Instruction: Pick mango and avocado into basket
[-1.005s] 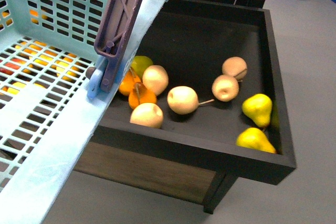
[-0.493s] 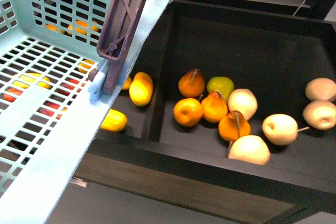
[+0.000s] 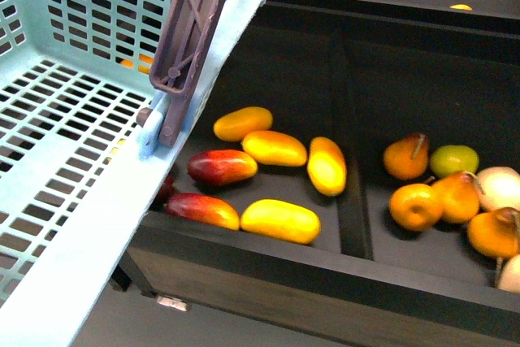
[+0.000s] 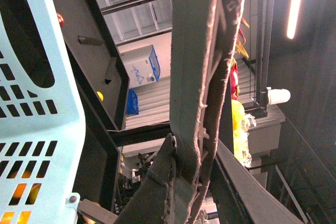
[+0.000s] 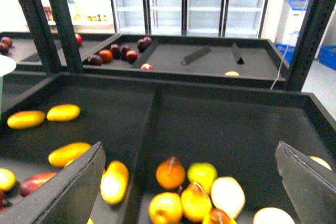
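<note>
The teal basket (image 3: 73, 144) fills the left of the front view, its grey-brown handle (image 3: 191, 38) standing up. In the left wrist view my left gripper (image 4: 191, 166) is shut on that handle (image 4: 202, 51), beside the basket wall (image 4: 31, 129). Several yellow-orange mangoes lie in the black bin below the basket rim, such as one mango (image 3: 275, 148) and another (image 3: 280, 220). My right gripper (image 5: 189, 182) hangs open above the bins, a mango (image 5: 114, 182) near its one finger (image 5: 68, 192). The avocado is out of view.
Two reddish oval fruits (image 3: 222, 166) lie among the mangoes. A divider (image 3: 351, 193) separates them from orange and pale pears (image 3: 414, 205). The bin's front wall (image 3: 309, 274) is raised. A higher shelf holds dark red fruit (image 5: 113, 53); black posts (image 5: 60, 19) stand beside it.
The front view has swept along the shelf: the pear compartment slid to the right and the mango compartment now lies beside the basket. The basket holds its place in the view.
</note>
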Robot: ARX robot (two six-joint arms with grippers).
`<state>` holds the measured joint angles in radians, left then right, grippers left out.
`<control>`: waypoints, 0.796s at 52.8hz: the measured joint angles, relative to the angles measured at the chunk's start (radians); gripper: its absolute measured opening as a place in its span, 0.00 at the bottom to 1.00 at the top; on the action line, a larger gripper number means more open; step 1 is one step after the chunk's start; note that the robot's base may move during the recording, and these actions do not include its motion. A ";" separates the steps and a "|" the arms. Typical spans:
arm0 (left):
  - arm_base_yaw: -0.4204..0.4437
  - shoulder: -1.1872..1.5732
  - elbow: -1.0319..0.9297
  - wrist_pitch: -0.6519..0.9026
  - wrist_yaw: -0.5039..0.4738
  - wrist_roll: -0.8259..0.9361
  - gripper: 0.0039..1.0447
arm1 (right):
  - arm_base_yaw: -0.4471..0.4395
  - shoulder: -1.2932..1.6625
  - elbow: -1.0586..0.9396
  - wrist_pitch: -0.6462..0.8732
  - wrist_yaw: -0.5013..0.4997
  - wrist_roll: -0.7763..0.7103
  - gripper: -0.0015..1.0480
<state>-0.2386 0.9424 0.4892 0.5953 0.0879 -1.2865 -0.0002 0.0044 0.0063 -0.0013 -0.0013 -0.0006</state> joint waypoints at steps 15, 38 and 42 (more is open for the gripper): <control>0.000 0.000 0.001 0.000 0.001 0.000 0.13 | 0.000 0.000 0.000 0.000 0.000 0.000 0.93; 0.000 -0.001 0.000 0.000 0.000 0.001 0.13 | 0.000 0.000 0.000 -0.002 0.000 0.000 0.93; 0.000 -0.001 0.000 0.000 0.000 0.001 0.13 | 0.000 0.000 0.000 -0.001 0.000 0.000 0.93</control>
<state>-0.2386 0.9417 0.4892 0.5949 0.0879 -1.2858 -0.0002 0.0044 0.0059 -0.0021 -0.0017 -0.0010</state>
